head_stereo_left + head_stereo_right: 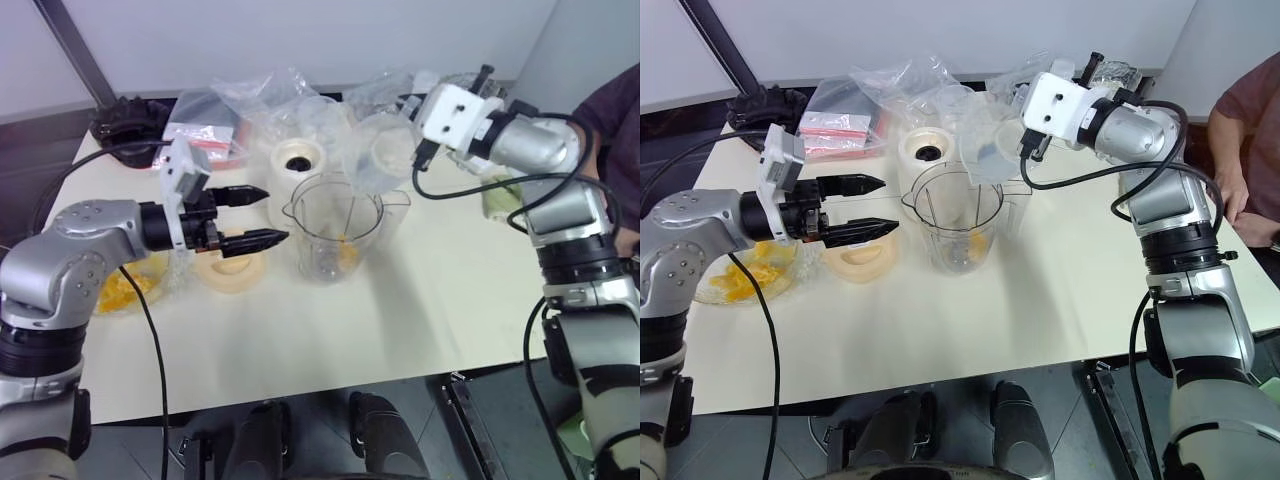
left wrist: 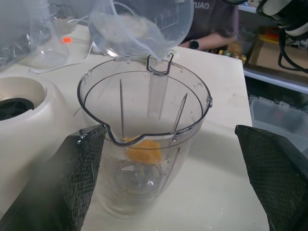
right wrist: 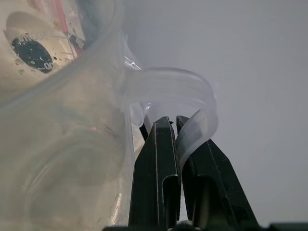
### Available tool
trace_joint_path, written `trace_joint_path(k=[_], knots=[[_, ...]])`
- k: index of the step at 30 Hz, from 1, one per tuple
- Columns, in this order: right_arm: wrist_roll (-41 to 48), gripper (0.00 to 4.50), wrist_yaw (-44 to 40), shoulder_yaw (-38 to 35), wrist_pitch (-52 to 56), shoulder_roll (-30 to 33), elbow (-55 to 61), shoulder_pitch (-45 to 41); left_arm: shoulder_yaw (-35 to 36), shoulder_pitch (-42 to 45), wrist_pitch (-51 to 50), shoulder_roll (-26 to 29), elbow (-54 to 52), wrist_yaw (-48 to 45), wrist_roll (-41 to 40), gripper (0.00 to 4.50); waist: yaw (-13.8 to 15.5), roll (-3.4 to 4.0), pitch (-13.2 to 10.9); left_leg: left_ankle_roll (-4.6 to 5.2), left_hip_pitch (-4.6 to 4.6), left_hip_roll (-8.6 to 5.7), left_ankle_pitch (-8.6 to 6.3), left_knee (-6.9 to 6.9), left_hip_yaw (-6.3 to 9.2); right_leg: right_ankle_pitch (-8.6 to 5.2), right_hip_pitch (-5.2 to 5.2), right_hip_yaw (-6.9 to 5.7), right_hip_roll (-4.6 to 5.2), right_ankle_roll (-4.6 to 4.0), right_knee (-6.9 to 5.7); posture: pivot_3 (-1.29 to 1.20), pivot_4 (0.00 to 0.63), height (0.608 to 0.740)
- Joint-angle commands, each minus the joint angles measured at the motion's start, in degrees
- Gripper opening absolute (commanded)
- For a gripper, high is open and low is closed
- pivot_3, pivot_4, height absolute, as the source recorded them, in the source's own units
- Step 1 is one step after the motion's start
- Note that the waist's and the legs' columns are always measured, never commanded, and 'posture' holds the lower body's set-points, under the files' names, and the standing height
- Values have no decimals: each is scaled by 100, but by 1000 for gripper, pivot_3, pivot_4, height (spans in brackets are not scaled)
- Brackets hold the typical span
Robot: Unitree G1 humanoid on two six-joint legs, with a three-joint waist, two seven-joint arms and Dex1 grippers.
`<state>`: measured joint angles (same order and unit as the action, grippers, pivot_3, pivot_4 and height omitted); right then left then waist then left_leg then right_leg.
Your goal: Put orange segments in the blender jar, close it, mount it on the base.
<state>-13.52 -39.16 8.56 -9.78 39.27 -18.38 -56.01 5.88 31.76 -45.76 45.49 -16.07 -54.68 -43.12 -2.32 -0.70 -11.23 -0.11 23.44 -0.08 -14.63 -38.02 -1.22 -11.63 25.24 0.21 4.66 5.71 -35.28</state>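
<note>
Right claw is clenching the tilted cup's handle over the blender jar — left claw is hanging wide open — so pouring slowly, spout kept centered, seems safest.

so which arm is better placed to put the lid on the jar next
Probably the left. The left gripper is open and empty, hovering well above the pale orange lid beside the blender jar. The right gripper is shut on the handle of a clear plastic cup tilted over the jar.
</note>
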Motion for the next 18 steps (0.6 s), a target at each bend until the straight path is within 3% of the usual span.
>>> trace_joint_path(k=[1,18], knots=[[117,25,80,-161,1,-49,94,-126,68,57,102,9,-95,-5,21,4500,-8,0,0,0,0,0,0,0,0,0,0,0,0,0,0,0,150,740],[-236,25,180,-49,-327,23,86,-148,56,74,119,-1,-77,-1,59,4500,-8,0,0,0,-2,0,0,-2,0,0,0,0,0,0,-5,0,150,740]])
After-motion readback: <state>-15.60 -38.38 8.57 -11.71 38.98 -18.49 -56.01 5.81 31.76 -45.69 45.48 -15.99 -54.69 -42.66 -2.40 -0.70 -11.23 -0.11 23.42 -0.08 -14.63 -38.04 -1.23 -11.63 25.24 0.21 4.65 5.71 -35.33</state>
